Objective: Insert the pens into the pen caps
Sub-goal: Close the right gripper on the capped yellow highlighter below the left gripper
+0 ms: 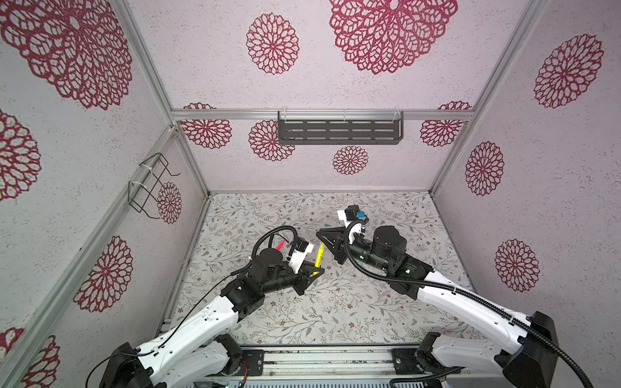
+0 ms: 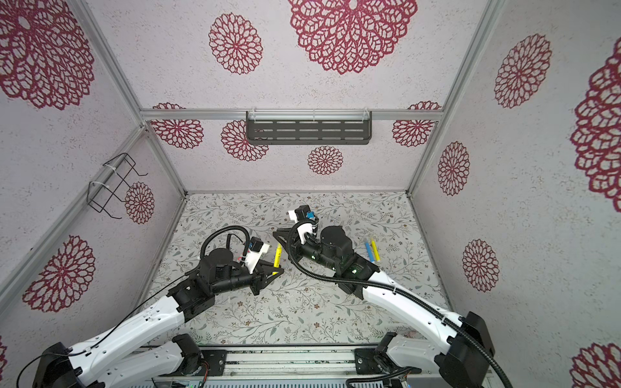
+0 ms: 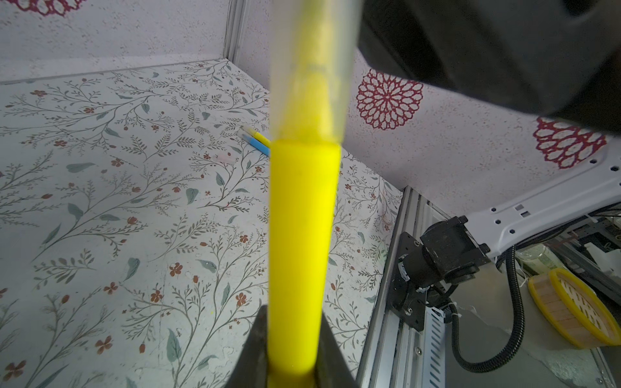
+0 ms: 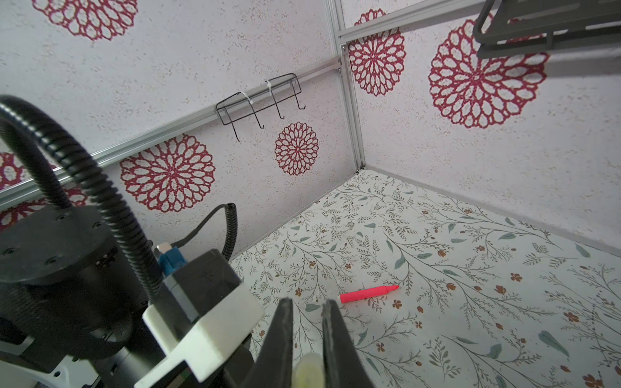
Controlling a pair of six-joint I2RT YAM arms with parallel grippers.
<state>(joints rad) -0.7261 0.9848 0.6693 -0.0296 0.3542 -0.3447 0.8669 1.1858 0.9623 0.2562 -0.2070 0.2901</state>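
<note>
Slotted shelf [image 1: 339, 131] and wire rack [image 1: 151, 186] hang above floral mat [image 1: 302, 319].

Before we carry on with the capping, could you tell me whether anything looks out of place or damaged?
Nothing stands out. The yellow pen sits straight in its cap; the red pen and the blue pen lie flat on the mat.

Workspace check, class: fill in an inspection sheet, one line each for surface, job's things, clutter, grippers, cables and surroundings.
surface: floral mat, flat, no spills seen.
job's things: yellow pen with its tip inside a clear cap, held between both grippers; red pen bare-tipped on the mat; blue pen and second yellow pen lying side by side.
clutter: nothing seen.
grippers: left gripper shut on yellow pen; right gripper shut on cap.
cables: black corrugated cable on right arm, another on left.
surroundings: patterned walls, dark shelf, wire rack.
</note>
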